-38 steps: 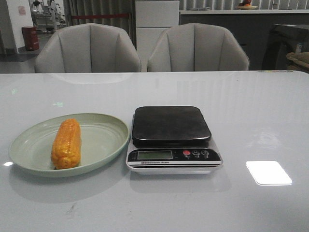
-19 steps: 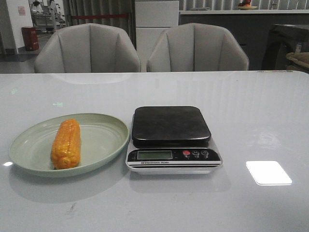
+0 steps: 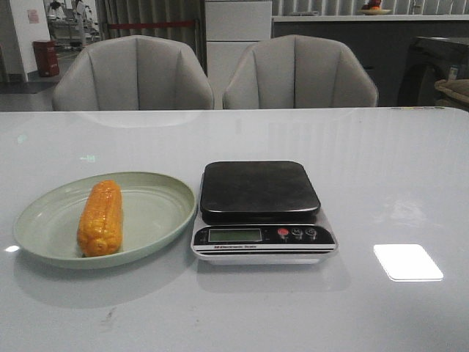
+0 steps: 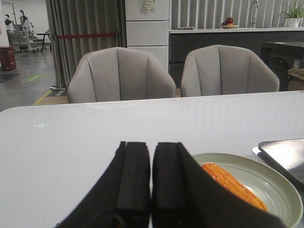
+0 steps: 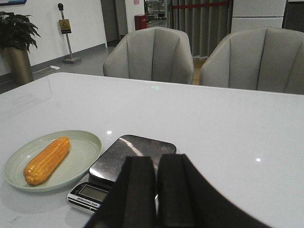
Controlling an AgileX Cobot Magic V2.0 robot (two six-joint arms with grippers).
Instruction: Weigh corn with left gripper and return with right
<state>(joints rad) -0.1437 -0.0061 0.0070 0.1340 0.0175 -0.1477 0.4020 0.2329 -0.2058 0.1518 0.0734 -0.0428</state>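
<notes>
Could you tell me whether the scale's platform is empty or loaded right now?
Empty. The scale has a bare dark platform, and the corn lies on the green plate beside it.

The left gripper and right gripper each show two flat, matte-black fingers widening into a dark body.

1. The scale is carrying a line of small print under its display, but it is showing too blurred to read.
2. The display is showing no legible digits.
3. A yellow sign on a post is bearing a warning triangle; its wording is staying unreadable.
4. A notice is hanging on a white cabinet, illegible.
</notes>
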